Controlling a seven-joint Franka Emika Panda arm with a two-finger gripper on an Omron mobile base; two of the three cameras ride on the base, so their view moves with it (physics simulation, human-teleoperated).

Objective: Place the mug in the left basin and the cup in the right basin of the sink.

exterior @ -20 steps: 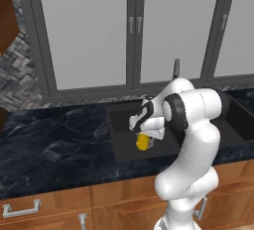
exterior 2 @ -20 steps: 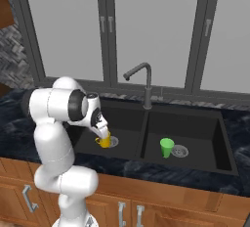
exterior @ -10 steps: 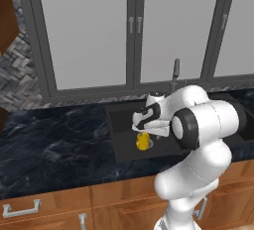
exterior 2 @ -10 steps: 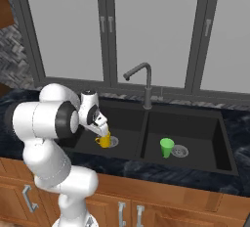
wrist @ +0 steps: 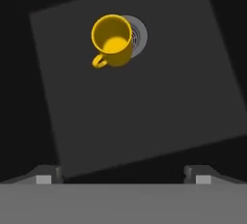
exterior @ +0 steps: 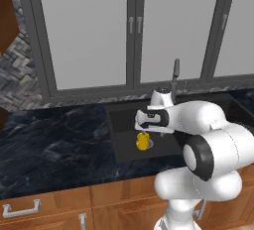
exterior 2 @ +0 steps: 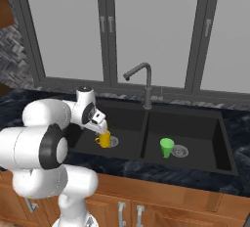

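The yellow mug (exterior 2: 103, 139) stands upright on the floor of the left basin (exterior 2: 124, 123), beside its round drain (wrist: 139, 35), handle out to one side. My gripper (exterior 2: 101, 123) hangs just above the mug, open and holding nothing. In the hand view the mug (wrist: 112, 39) lies well ahead of my gripper (wrist: 123, 178), whose fingertips (wrist: 43, 177) stand wide apart. The green cup (exterior 2: 167, 147) stands upright in the right basin (exterior 2: 200, 133), next to that basin's drain. From the left base view the mug (exterior: 143, 141) sits below my gripper (exterior: 145, 129).
A slim dark faucet (exterior 2: 144, 81) rises behind the ridge between the basins. Dark marble counter (exterior: 54, 144) surrounds the sink, with wooden cabinet fronts (exterior: 49, 206) below. Grey-framed windows (exterior 2: 151, 25) close off the back. My own bulky arm (exterior: 208, 149) fills the space in front of the sink.
The arm's upper links have swung down and toward the cameras, and the hand has lifted slightly above the mug. Mug and cup have stayed put, and the jaws remain open.
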